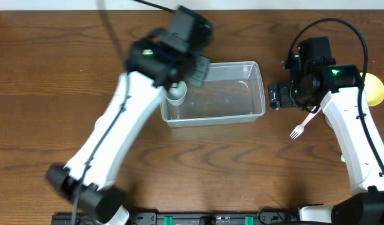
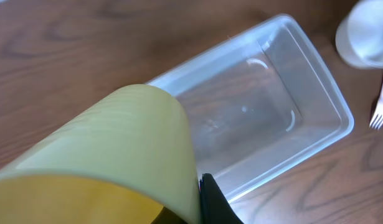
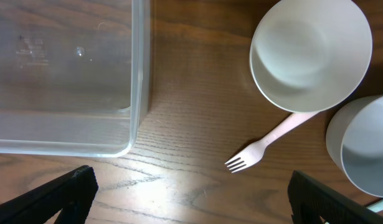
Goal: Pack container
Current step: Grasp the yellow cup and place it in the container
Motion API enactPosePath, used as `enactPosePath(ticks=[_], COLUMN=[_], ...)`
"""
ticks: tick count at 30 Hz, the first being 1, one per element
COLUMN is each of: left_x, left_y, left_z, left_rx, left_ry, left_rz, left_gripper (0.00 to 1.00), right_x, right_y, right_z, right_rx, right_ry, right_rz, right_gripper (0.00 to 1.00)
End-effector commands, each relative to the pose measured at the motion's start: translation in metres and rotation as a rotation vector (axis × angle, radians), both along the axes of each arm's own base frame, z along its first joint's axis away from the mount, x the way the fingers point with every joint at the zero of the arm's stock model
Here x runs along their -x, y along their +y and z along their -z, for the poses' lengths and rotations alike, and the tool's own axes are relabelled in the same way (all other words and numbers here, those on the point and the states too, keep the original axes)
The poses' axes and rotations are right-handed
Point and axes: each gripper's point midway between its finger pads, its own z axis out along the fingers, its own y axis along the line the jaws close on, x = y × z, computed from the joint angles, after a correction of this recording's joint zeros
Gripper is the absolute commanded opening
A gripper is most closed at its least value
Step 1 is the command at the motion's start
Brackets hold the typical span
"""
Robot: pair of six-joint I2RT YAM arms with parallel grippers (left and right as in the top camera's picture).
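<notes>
Clear container [image 1: 213,119] sitting upright mid-worktop [image 1: 48,75], long axis left to right, between the two arms. Left arm [image 1: 117,131] reaching across from lower left, blurred in overhead, wrist over the container's left end. Left jaws clenched on a yellow cup [image 2: 116,155]; one dark finger [image 2: 211,200] against the cup wall in left wrist view, other finger hidden behind the cup. Another cup, white, in overhead, at the container's left end, right by the rim; cannot tell whether resting inside or held above. From left wrist, container stretching away beyond the cup, one corner nearest, wood grain showing through the see-through bottom. Right arm [image 1: 351,137] on the right side, wrist just beside the container's right end, apart from it. Right jaws released, spread wide, dark fingertips [image 3: 60,196] at both lower corners of right wrist view, grasping nothing. Below them: container wall at left, pink fork [image 3: 266,144] flat on the wood, tines end nearer the container, handle end disappearing at the rim of a white bowl [image 3: 309,50]. Second white bowl [image 3: 365,149] just beside the first, cut by the frame edge. Yellow bowl [image 1: 374,89] at far right of overhead, partly hidden behind right arm
</notes>
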Motion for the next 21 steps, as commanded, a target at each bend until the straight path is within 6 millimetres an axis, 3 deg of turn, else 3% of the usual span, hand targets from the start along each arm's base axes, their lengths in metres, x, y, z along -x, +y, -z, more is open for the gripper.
enactPosePath(ticks=[1,4,10,21], left_x=[0.000,0.002,0.000,-0.013], left_y=[-0.020,-0.033,-0.036,-0.033], left_z=[0.037,0.064,0.117,0.169], left_rx=[-0.068,-0.114,-0.187,-0.244], left_ry=[0.057,0.104,0.214,0.281], left_rz=[0.066,0.114,0.121,0.140], left_gripper=[0.06,0.06,0.06,0.06], right_x=[-0.004,-0.004,-0.002,-0.002], right_y=[-0.002,-0.002,-0.002,-0.002], right_z=[-0.005,-0.005,-0.004,-0.004], right_rx=[0.006,0.006,0.007,0.007], right_ry=[-0.015,-0.015,-0.010,-0.008], right_rz=[0.015,0.015,0.015,0.015], right_gripper=[0.99,0.99,0.99,0.99])
